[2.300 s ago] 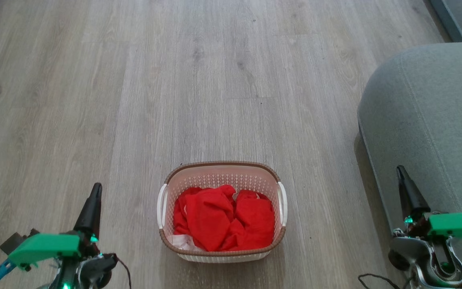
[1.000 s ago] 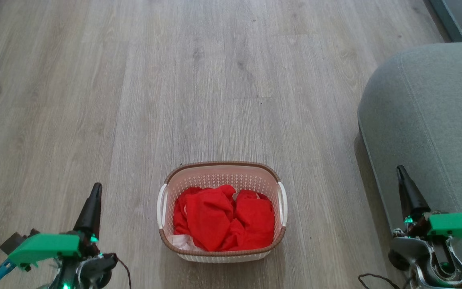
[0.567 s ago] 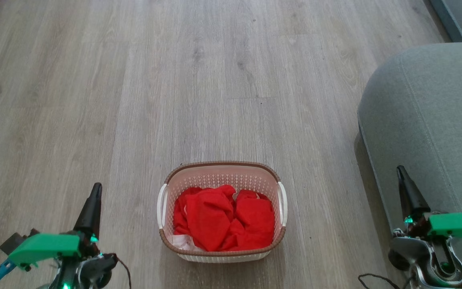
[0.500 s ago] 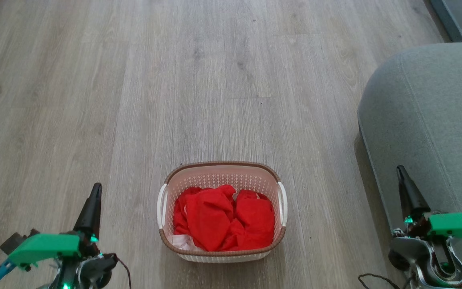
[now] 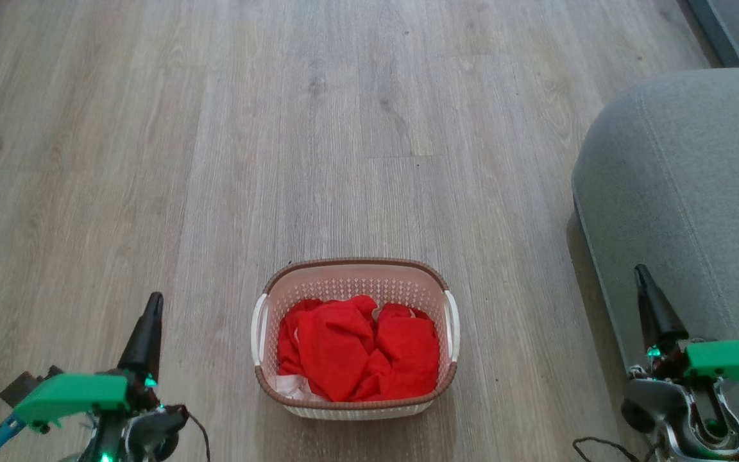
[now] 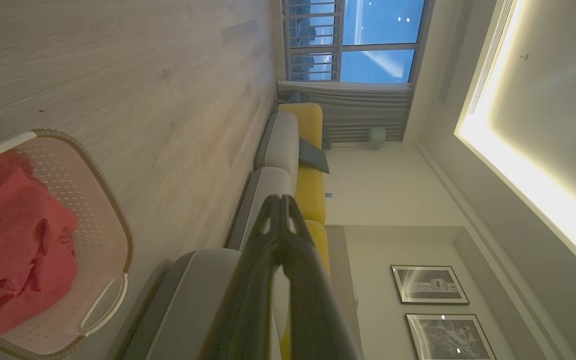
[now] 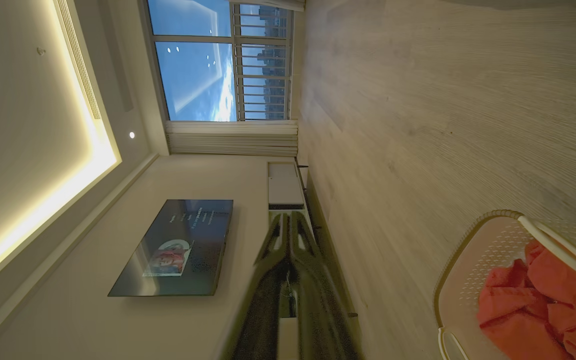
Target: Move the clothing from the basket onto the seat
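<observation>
The cream basket (image 5: 355, 273) with a brown rim stands on the wood floor, low in the middle of the head view, and bright red clothing (image 5: 356, 350) fills it. It shows too in the left wrist view as basket (image 6: 108, 220) with clothing (image 6: 13, 240), and in the right wrist view as basket (image 7: 473, 260) with clothing (image 7: 538, 300). The grey-green seat (image 5: 684, 186) rises at the right. My left gripper (image 5: 153, 301) is shut, left of the basket and holding nothing. My right gripper (image 5: 639, 273) is shut and holds nothing, in front of the seat's edge.
Bare wood floor (image 5: 318, 128) stretches ahead and to the left. The left wrist view looks along a sofa (image 6: 288, 145) with yellow cushions toward a window. In the right wrist view a wall television (image 7: 178, 245) and a low cabinet (image 7: 284, 185) stand far off.
</observation>
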Robot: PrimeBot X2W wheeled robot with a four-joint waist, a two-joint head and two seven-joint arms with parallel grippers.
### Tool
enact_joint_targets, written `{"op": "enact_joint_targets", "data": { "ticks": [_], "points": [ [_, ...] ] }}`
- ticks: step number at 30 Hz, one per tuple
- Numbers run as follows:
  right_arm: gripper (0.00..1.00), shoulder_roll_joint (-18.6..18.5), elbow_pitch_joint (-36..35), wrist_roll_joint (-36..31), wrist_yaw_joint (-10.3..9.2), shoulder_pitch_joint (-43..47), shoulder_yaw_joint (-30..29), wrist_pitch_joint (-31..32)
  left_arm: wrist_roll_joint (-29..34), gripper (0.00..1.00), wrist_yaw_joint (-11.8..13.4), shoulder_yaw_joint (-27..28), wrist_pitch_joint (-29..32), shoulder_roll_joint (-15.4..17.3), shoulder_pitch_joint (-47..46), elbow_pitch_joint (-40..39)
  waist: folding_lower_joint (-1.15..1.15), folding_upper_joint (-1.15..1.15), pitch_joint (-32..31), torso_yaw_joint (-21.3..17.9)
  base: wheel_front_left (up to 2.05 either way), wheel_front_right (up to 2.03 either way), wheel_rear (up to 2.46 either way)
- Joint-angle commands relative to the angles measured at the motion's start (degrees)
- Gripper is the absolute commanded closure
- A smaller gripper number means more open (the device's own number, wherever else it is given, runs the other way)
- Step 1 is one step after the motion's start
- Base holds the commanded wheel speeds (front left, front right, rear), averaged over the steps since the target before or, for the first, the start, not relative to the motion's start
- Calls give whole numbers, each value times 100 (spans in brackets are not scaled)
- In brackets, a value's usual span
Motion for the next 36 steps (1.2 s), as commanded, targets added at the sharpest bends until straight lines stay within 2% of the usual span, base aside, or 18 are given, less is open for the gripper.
{"op": "enact_joint_targets", "data": {
  "ticks": [1,2,6,36],
  "points": [
    [0,-21,-223,36,0,-155,101,23,-40,0,-52,193,40,59,-278,-195,0,0,0,0,0,0,0],
    [0,2,20,-1,0,-2,5,0,2,0,6,-3,-5,-3,0,15,0,0,0,0,0,0,0],
    [0,40,386,-3,1,160,38,-3,3,0,13,-44,-12,-26,193,351,0,0,3,0,0,0,0],
    [0,-147,733,-420,1,-654,732,-494,461,0,-2,-248,-500,154,-447,590,0,0,44,-10,0,0,0]
  ]
}}
